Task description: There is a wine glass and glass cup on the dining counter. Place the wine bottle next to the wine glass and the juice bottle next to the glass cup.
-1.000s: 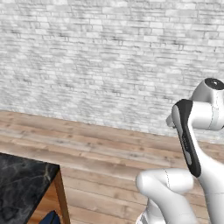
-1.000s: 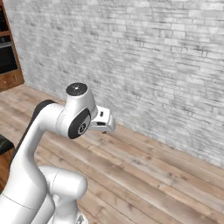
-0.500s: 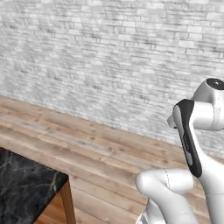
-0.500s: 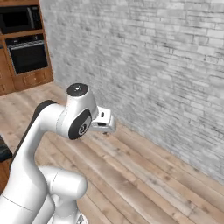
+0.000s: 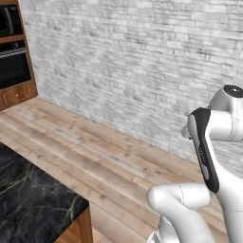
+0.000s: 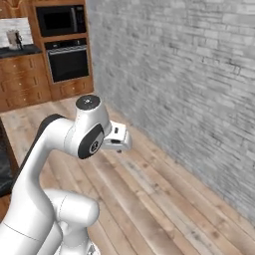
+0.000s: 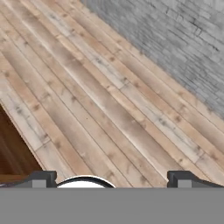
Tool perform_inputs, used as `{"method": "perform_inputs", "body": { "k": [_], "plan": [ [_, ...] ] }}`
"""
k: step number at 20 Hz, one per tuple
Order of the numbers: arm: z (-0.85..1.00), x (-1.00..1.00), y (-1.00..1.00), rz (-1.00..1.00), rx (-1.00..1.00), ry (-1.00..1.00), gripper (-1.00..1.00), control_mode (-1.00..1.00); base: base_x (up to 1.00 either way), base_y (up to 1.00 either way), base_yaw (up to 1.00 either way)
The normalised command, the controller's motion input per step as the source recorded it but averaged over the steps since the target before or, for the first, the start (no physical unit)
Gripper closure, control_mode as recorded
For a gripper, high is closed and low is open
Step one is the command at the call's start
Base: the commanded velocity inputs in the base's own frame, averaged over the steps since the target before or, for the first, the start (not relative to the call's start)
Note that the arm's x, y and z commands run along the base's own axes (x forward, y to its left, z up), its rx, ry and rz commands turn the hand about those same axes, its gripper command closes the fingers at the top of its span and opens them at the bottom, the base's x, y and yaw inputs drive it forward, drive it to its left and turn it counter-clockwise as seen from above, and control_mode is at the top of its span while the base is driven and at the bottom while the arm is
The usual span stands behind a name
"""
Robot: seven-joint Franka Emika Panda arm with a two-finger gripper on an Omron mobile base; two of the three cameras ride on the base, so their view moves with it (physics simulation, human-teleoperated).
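Above the wooden floor (image 7: 109, 100) we held the gripper (image 7: 112, 178) with jaws released and grasping nothing, brick wall (image 7: 183, 39) beyond, dining counter (image 5: 33, 199) corner near that floor.

Dining counter (image 5: 33, 199) cut off by left and bottom edges, one corner visible across the floor from the oven (image 5: 12, 61), itself cropped at left. Finger tips (image 7: 43, 178) mostly hidden by the bottom edge.

The dining counter (image 5: 33, 204) lies left of the arm (image 5: 209, 190), brick wall (image 5: 142, 71) ahead.
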Motion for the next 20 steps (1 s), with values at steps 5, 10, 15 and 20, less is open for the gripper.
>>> {"method": "perform_inputs", "body": {
  "k": [5,10,15,20],
  "plan": [
    [0.0,0.0,0.0,0.0,0.0,0.0,-1.0,1.0,0.7,0.0,0.36],
    [0.0,0.0,0.0,0.0,0.0,0.0,-1.0,1.0,0.66,-0.02,0.39],
    [0.0,0.0,0.0,0.0,0.0,0.0,-1.0,1.0,0.67,-0.04,0.39],
    [0.0,0.0,0.0,0.0,0.0,0.0,-1.0,1.0,0.69,-0.06,0.37]
  ]
}}
